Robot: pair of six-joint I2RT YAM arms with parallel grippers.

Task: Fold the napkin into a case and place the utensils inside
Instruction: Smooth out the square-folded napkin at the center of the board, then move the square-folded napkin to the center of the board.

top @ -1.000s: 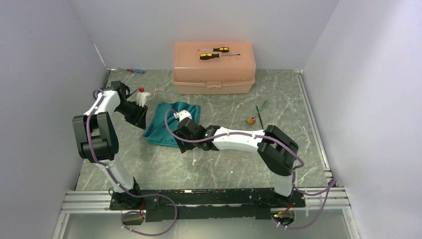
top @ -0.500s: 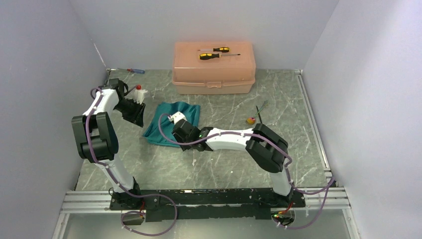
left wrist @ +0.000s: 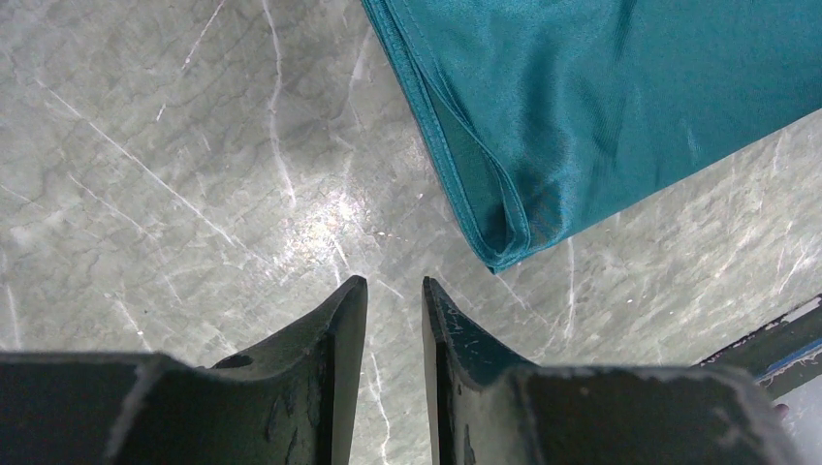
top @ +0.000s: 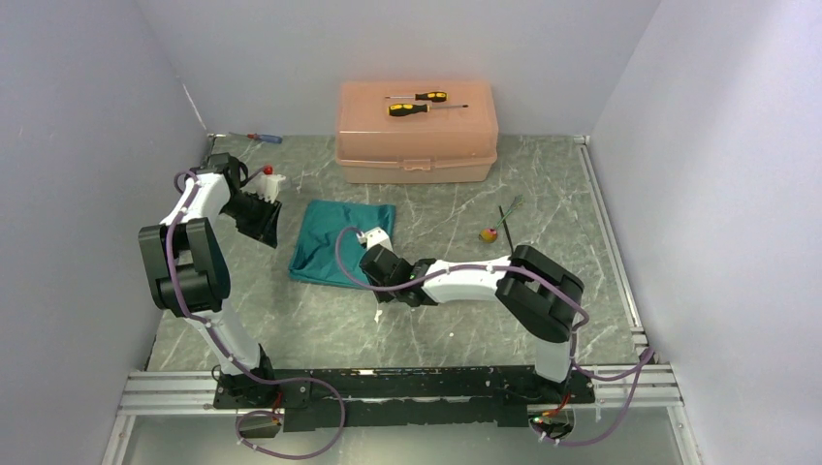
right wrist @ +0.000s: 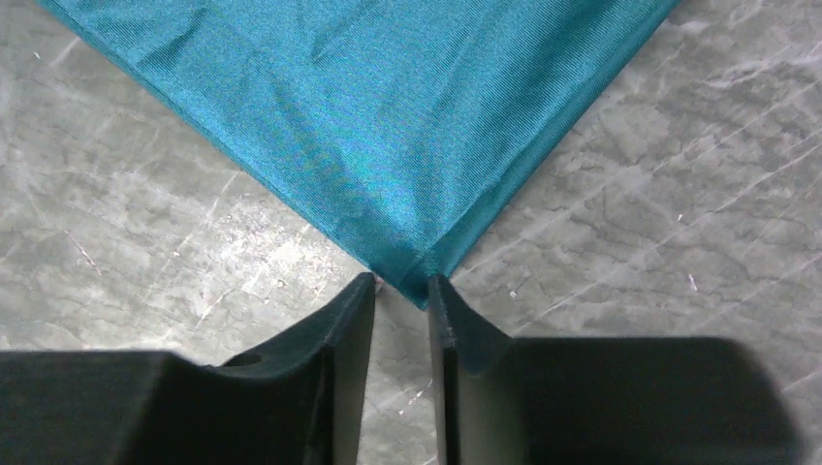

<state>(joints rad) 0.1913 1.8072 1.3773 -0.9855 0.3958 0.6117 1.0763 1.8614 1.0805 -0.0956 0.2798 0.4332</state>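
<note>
On the grey marbled table [top: 310,325], the napkin [top: 334,242] lies flat, folded into a teal rectangle near the middle and in front of the peach box [top: 417,145]. Doubled edges show along its left side in the left wrist view.

The right gripper [right wrist: 399,283] is low at the napkin's near right corner. Its fingers are drawn nearly together with only a thin slit between them, and the tip of the cloth's corner sits right at that slit. It looks to lie between the tips, but I cannot tell whether they are pinching it.

The left gripper [left wrist: 395,283] hangs over bare table just left of the napkin. Its fingers stand a narrow gap apart with nothing between them. The cloth's corner lies a little ahead and to the right of the tips, not touching.

The fork [top: 506,218] lies on the table well to the right of the napkin, its greenish tines pointing toward the back wall. A small yellow-and-red object [top: 490,233] sits just beside it.

Two yellow-and-black screwdrivers [top: 412,108] rest on the box lid. A red-and-blue screwdriver [top: 264,138] lies by the far left corner.
</note>
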